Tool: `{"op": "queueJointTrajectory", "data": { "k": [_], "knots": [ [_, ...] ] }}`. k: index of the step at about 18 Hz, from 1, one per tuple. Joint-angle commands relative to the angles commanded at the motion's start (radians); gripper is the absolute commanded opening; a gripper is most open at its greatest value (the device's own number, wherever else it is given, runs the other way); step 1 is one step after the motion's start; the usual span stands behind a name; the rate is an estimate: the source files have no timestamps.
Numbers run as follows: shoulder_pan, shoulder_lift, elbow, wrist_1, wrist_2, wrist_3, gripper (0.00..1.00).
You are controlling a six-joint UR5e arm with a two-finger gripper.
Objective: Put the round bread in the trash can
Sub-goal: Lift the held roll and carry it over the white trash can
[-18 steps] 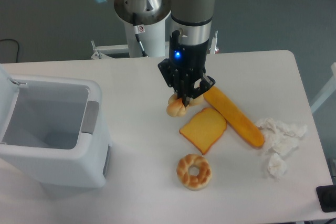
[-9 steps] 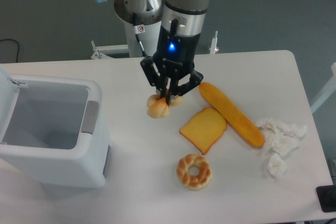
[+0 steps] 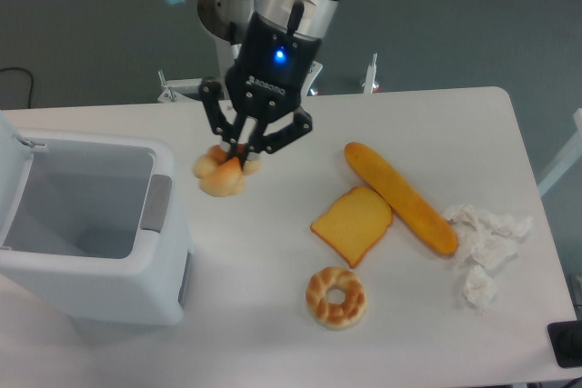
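Bin point(image 3: 100, 288) at far left of the tabletop point(image 3: 273, 315), white, lid flipped up, grey interior visible, grey panel on the side facing the food. Nothing visible inside from this angle.

Just right of the bin's top corner: bun point(image 3: 221, 175), golden-brown, lumpy, held in my tool point(image 3: 238, 161). Fingers clamped on its upper part, bun hanging below them, most of it showing to the lower left of the fingertips. It's off the tabletop, near the bin but not over the opening; a gap of tabletop shows between bun and bin rim. Blue light lit on the tool body. My arm comes down tilted from top centre.

Right of that, well apart from the bun: toast slice point(image 3: 353, 223) flat on the tabletop, one corner just beside the baguette point(image 3: 400, 196), which lies diagonally from upper left to lower right. Can't tell if they touch.

Below the toast: ring bread point(image 3: 336, 296), lying flat, apart from the toast.

Far right: crumpled white paper point(image 3: 484, 241), a few pieces, just beside the baguette's lower end.
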Motion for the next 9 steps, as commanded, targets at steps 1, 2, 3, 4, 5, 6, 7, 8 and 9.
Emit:
{"op": "queueJointTrajectory", "data": {
  "k": [1,2,3,4,5,6,7,8,9],
  "knots": [
    [-0.002,0.000,-0.002,0.002,-0.028,-0.018,0.07],
    [-0.002,-0.002,-0.002,0.002,-0.048,-0.031,0.08],
    [-0.006,-0.002,-0.008,0.003,-0.069,-0.042,0.10],
    [-0.020,-0.003,-0.009,0.003,-0.083,-0.049,0.10],
    [-0.031,-0.005,-0.011,0.003,-0.085,-0.049,0.10],
    [-0.047,-0.012,-0.012,0.003,-0.085,-0.049,0.10],
    [-0.064,-0.021,-0.012,0.005,-0.085,-0.049,0.10],
    [-0.080,-0.029,-0.011,0.006,-0.086,-0.049,0.10],
    [-0.098,-0.046,-0.008,0.008,-0.088,-0.049,0.10]
  ]
}}
